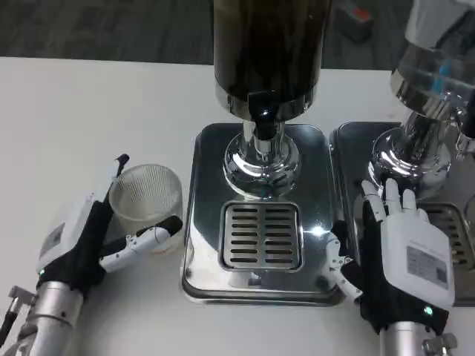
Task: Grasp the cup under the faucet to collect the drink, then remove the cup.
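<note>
A clear ribbed plastic cup (146, 196) stands upright on the white table, left of the dispenser's steel base (204, 222). My left hand (82, 245) wraps it: the fingers reach behind its far rim and the thumb lies along its near side, touching it. The cup looks empty. The black faucet (261, 119) hangs below the dark drink tank (267, 44), above the slotted drip grate (261, 235), which has nothing on it. My right hand (404, 256) lies flat with its fingers spread at the base's right edge, holding nothing.
A second dispenser (430, 81) stands on its own steel base (349, 148) at the right, close behind my right hand. The table's far edge (89, 61) runs along the top left, with dark floor beyond.
</note>
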{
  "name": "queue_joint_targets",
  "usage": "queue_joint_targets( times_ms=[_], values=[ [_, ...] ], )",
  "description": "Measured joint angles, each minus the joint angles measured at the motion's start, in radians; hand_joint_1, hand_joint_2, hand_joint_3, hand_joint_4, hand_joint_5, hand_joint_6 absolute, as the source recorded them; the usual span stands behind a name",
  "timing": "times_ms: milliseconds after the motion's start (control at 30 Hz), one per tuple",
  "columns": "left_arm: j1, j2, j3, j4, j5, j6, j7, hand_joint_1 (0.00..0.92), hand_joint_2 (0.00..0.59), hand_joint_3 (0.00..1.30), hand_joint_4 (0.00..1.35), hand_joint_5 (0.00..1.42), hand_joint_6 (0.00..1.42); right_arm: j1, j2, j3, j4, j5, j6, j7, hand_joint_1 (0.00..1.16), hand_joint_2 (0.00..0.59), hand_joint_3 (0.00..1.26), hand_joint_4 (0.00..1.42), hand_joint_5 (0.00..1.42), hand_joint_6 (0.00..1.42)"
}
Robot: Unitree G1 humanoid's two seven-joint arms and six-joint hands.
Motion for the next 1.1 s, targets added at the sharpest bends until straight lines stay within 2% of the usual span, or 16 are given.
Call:
queue_joint_targets(
  times_ms=[67,167,267,333,500,1100],
  values=[
    [-0.001,-0.002,0.002,0.005,-0.003,-0.012,0.002,0.264,0.048,0.0,0.05,0.32,0.24,0.001,0.001,0.001,0.0,0.0,0.0,0.0,0.36,0.519,0.15,0.0,0.0,0.09],
    [-0.006,-0.008,0.003,0.013,-0.012,-0.033,0.012,0.323,0.065,0.01,0.14,0.43,0.43,0.007,0.004,0.003,0.0,0.0,0.003,0.0,0.36,0.518,0.16,0.0,0.0,0.09],
    [-0.006,-0.015,0.003,0.022,-0.013,-0.047,0.031,0.408,0.103,0.12,0.3,0.63,0.73,0.021,0.009,0.005,0.0,0.0,0.008,0.0,0.35,0.515,0.18,0.0,0.0,0.1],
    [-0.007,-0.019,0.003,0.023,-0.012,-0.058,0.054,0.449,0.119,0.2,0.4,0.71,0.83,0.024,0.011,0.005,0.0,0.0,0.012,0.0,0.35,0.515,0.18,0.0,0.0,0.11],
    [-0.01,-0.024,0.0,0.029,0.002,-0.068,0.098,0.463,0.137,0.25,0.48,0.77,0.9,0.028,0.014,0.004,-0.001,0.0,0.017,0.0,0.35,0.515,0.18,0.0,0.0,0.12],
    [-0.001,-0.025,-0.004,0.031,0.012,-0.083,0.178,0.445,0.139,0.26,0.48,0.78,0.9,0.02,0.014,0.004,0.0,0.018,0.017,0.0,0.35,0.515,0.18,0.0,0.0,0.14]
  ],
)
